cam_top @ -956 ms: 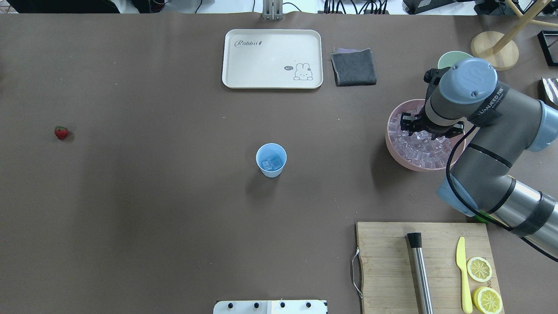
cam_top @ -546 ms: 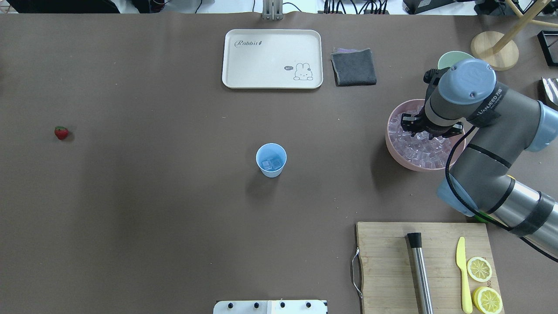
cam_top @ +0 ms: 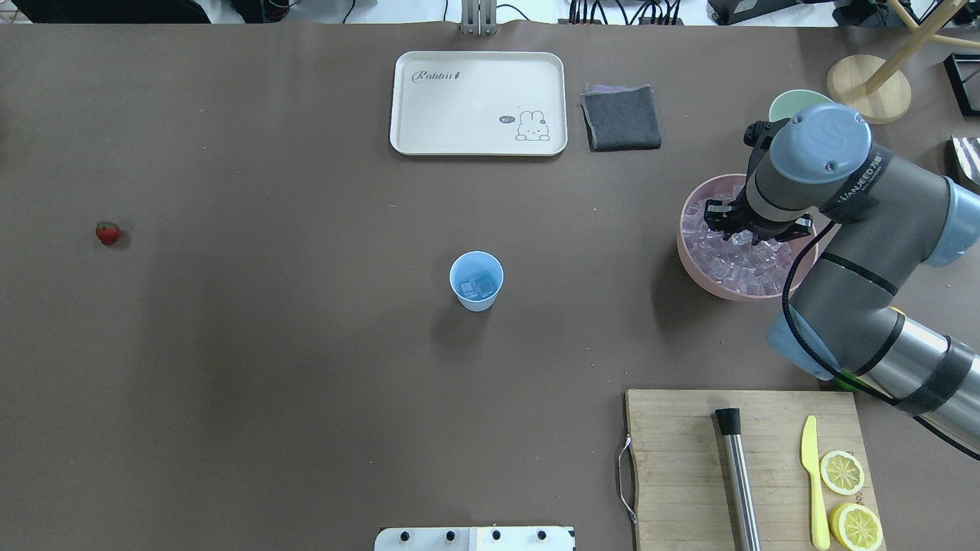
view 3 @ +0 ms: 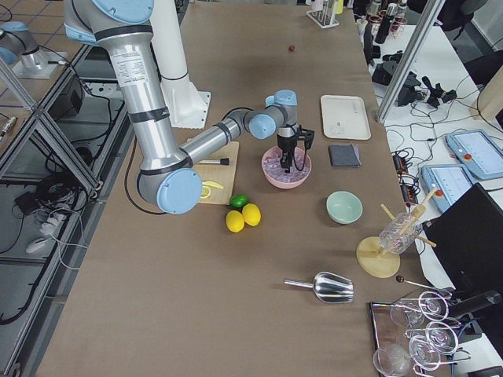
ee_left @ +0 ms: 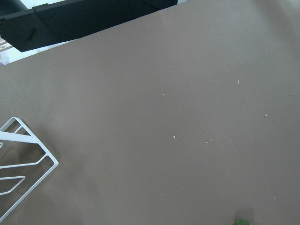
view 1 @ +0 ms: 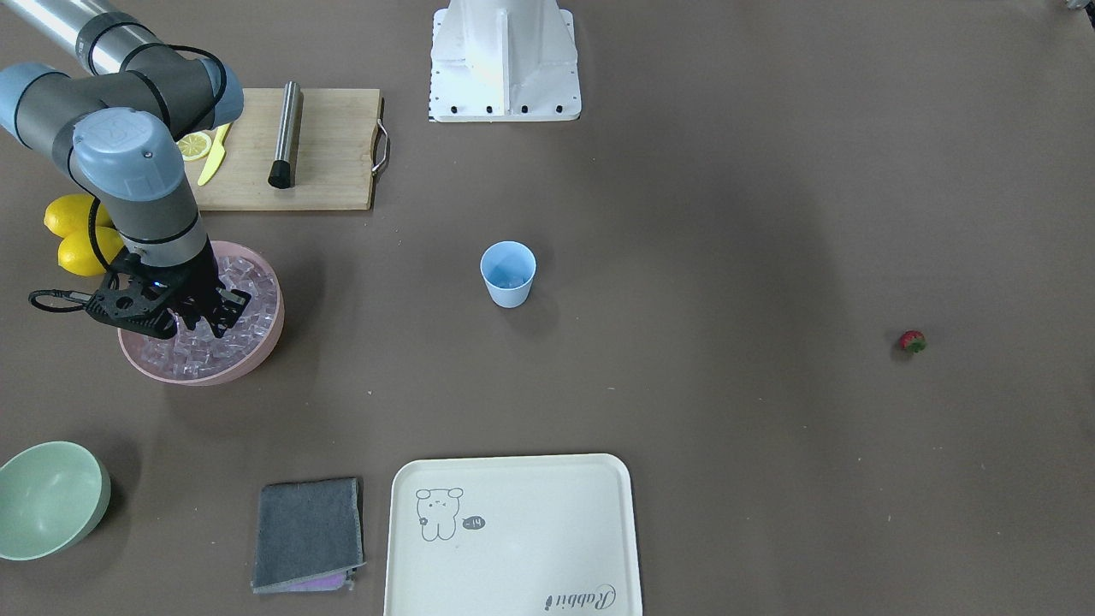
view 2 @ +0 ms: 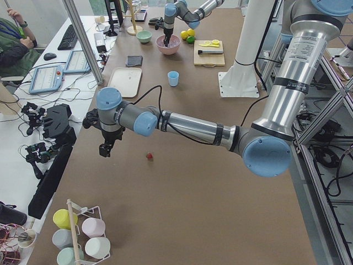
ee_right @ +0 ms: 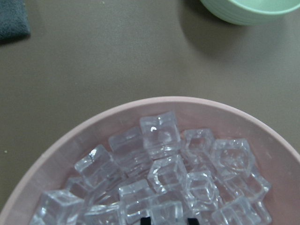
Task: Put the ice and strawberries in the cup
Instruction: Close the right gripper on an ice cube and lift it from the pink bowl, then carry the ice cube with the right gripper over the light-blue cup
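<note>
The light-blue cup (cam_top: 476, 280) stands mid-table with a few ice cubes (cam_top: 475, 288) inside. The pink bowl (cam_top: 689, 264) at the right holds many clear ice cubes (ee_right: 159, 136). My right gripper (view 1: 202, 328) is down in this bowl, and in the right wrist view its fingertips (ee_right: 146, 219) straddle one cube closely. The strawberry (cam_top: 107, 233) lies alone at the far left. My left gripper (view 2: 103, 151) hangs over the table close to the strawberry (view 2: 148, 157). I cannot tell whether it is open or shut.
A cream tray (cam_top: 478, 103) and a grey cloth (cam_top: 621, 117) lie at the far side. A pale green bowl (view 1: 47, 498) sits beyond the pink bowl. A cutting board (cam_top: 681, 474) holds a muddler, a knife and lemon halves. Whole lemons (view 1: 73, 231) lie near my right arm.
My right wrist has shifted very slightly over the pink bowl. The cup and the strawberry have not moved.
</note>
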